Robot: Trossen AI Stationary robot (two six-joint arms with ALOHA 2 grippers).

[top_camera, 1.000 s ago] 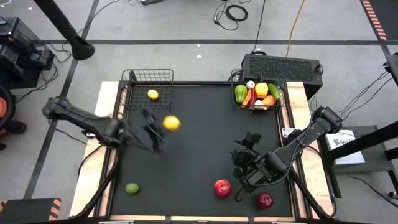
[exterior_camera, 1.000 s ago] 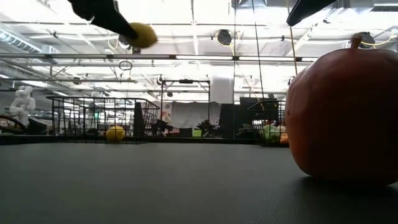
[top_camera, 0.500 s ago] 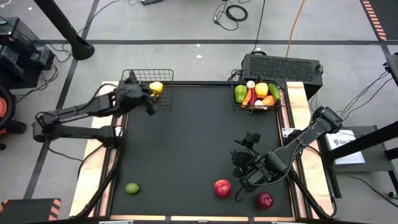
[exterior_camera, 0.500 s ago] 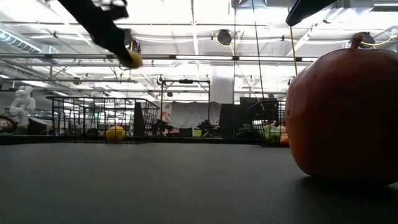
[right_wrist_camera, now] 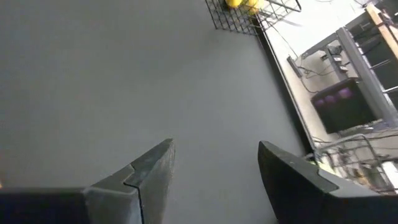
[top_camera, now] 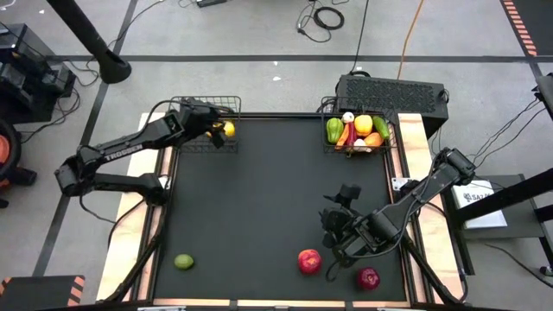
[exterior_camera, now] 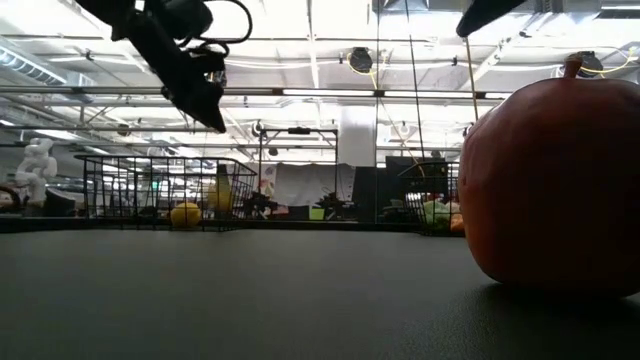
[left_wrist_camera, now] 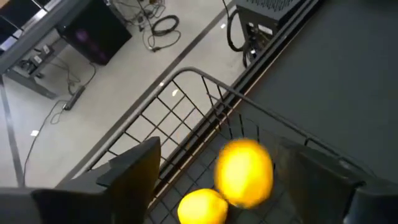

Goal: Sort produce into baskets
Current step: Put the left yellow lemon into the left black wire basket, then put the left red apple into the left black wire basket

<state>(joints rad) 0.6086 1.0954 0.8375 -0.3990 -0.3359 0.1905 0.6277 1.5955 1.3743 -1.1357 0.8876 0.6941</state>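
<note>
The left gripper (top_camera: 216, 131) hangs over the left basket (top_camera: 192, 108) at the far left corner of the desk (top_camera: 268, 199), its fingers spread apart with nothing between them; in its wrist view a lemon (left_wrist_camera: 244, 172) sits in the gap below them, apparently let go and dropping toward a second lemon (left_wrist_camera: 202, 208) already lying in the mesh. The right basket (top_camera: 333, 148) at the far right corner is piled with peppers, a carrot and other vegetables. What I'd judge matters next is what remains loose on the desk. A lime (top_camera: 183, 261) lies at the near left corner, on the left arm's own side but well apart from its gripper, almost the whole depth of the desk back toward the front edge. Two red apples (top_camera: 309, 260) lie near the front right, just beside the right gripper (top_camera: 333, 233), which hovers low with its fingers parted and empty. So the right arm is plainly nearer the apples, the left arm nearer the lime.
</note>
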